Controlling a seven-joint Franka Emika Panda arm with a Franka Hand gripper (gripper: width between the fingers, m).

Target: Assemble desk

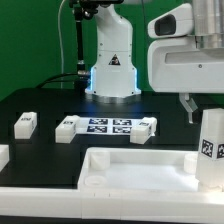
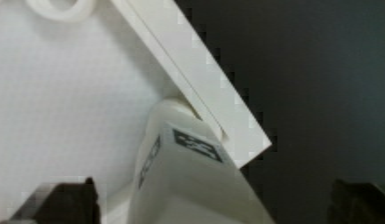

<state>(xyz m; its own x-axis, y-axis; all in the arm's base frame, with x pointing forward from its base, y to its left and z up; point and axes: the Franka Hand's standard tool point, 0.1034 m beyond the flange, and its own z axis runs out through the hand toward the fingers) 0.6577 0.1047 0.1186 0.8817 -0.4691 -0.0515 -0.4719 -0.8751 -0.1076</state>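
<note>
The desk panel (image 1: 130, 172), white and rimmed, lies at the front of the black table. One white square leg (image 1: 210, 145) with a black-and-white tag stands upright at the panel's corner on the exterior view's right. My gripper (image 1: 196, 108) hangs just above that leg. In the wrist view the panel (image 2: 73, 110) and its raised rim (image 2: 198, 75) run beneath me, and the tagged leg (image 2: 198, 150) rises between my dark fingertips (image 2: 64, 200). My gripper (image 2: 215, 205) is open, and there is a gap on each side of the leg.
Loose white legs lie on the table: one (image 1: 25, 123) at the exterior view's left, one (image 1: 68, 128) beside the marker board (image 1: 110, 125), one (image 1: 146, 127) at its other end. The robot base (image 1: 110, 70) stands behind.
</note>
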